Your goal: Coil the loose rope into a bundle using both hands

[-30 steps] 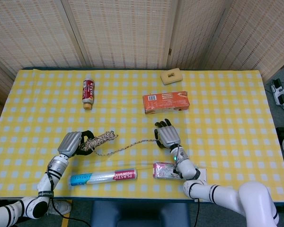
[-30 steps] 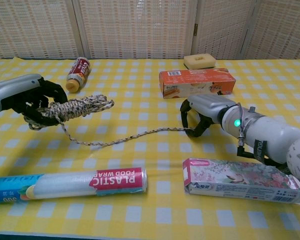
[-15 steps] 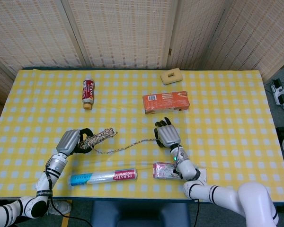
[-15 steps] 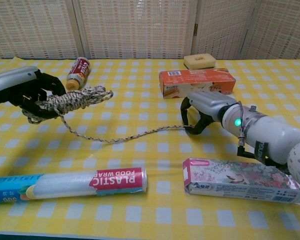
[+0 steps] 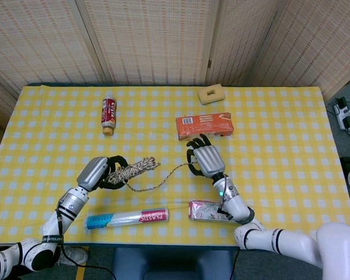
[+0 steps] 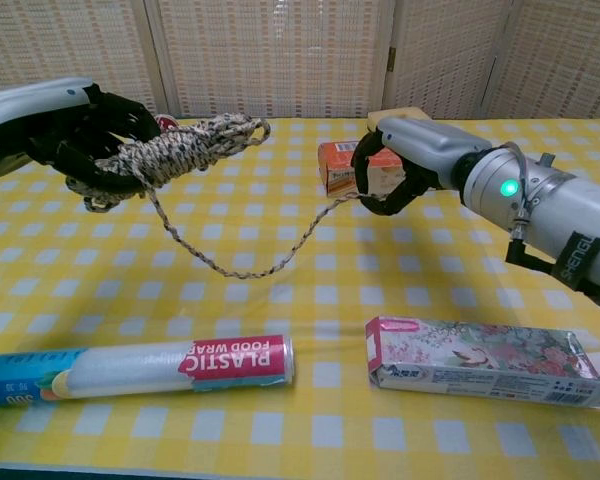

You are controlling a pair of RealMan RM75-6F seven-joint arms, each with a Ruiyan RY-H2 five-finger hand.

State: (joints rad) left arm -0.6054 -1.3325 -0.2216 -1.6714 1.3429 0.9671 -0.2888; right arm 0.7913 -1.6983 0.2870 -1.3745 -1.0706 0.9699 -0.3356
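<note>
A speckled tan rope is partly coiled into a bundle [image 5: 134, 170] [image 6: 180, 145]. My left hand [image 5: 99, 173] [image 6: 55, 125] grips that bundle, lifted above the table at the left. A loose strand [image 5: 157, 184] [image 6: 250, 255] sags from the bundle across to my right hand [image 5: 203, 159] [image 6: 405, 160]. The right hand's curled fingers pinch the strand's free end, raised in front of the orange box.
An orange box [image 5: 203, 125] [image 6: 345, 160] lies behind my right hand. A plastic wrap roll [image 5: 127, 217] [image 6: 130, 365] and a floral carton [image 5: 209, 210] [image 6: 480, 360] lie near the front edge. A red-and-white bottle [image 5: 109, 111] and a yellow sponge [image 5: 210, 93] are farther back.
Both hands rose off the table. The left hand carried the bundle up and to the right; the right hand lifted the rope end toward the orange box. The strand now hangs in a loop.
</note>
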